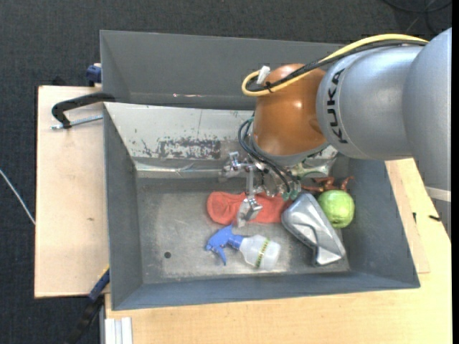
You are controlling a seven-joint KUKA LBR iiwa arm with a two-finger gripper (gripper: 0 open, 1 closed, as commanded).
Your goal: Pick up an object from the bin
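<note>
My gripper reaches down into the middle of the bin, its metal fingertips low over a flat red-orange floppy thing on the bin floor. Whether the fingers touch it I cannot tell. Just in front lies a small clear spray bottle with a blue trigger head, on its side. To the right a silver-grey golf club head lies tilted, and a green ball sits beside it near the right wall.
A dark brownish object lies behind the green ball, partly hidden under the arm. The arm's orange cover and cables hang over the bin's back right. The bin floor's left third is bare metal.
</note>
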